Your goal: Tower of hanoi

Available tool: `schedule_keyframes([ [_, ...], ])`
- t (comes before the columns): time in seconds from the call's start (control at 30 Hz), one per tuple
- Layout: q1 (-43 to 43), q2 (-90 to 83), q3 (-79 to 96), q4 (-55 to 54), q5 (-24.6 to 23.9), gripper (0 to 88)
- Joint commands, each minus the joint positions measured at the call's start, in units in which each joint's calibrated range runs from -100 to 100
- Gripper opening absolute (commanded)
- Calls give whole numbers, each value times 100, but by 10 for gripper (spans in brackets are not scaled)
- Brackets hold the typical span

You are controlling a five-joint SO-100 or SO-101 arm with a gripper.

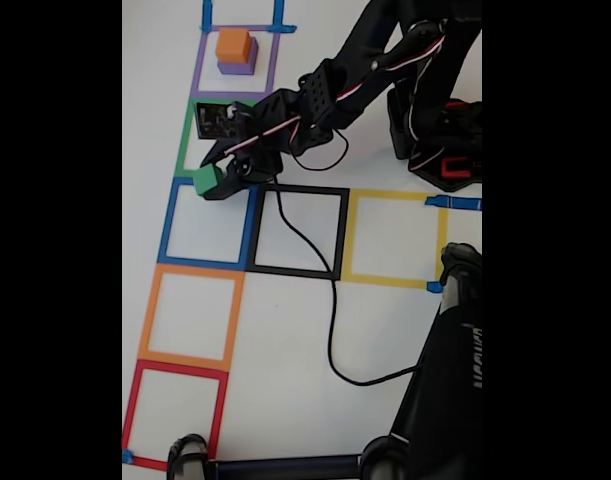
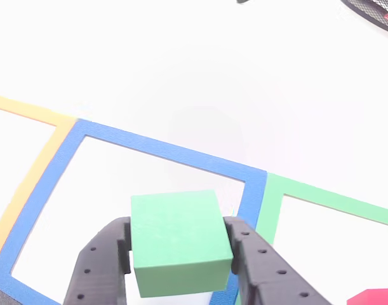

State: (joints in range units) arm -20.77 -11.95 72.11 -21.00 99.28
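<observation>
The hand (image 2: 181, 267) grips the green cube (image 2: 180, 241) squarely between both fingers over the blue square's (image 2: 162, 152) corner; it should centre over the square below before lowering and releasing.

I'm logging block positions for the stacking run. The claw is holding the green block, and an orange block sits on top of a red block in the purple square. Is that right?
Not quite. In the fixed view the orange block sits on a purple block, not a red one, inside the purple square. The claw does hold the green block.
</observation>
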Motion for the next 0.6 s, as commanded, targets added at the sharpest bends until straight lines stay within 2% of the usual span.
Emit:
schedule_keyframes([
  [0.0,-214,714,34,-1374,72,52],
  [0.17,-310,1473,16,-2224,72,52],
  [0.57,-339,2345,-38,-2839,72,49],
])
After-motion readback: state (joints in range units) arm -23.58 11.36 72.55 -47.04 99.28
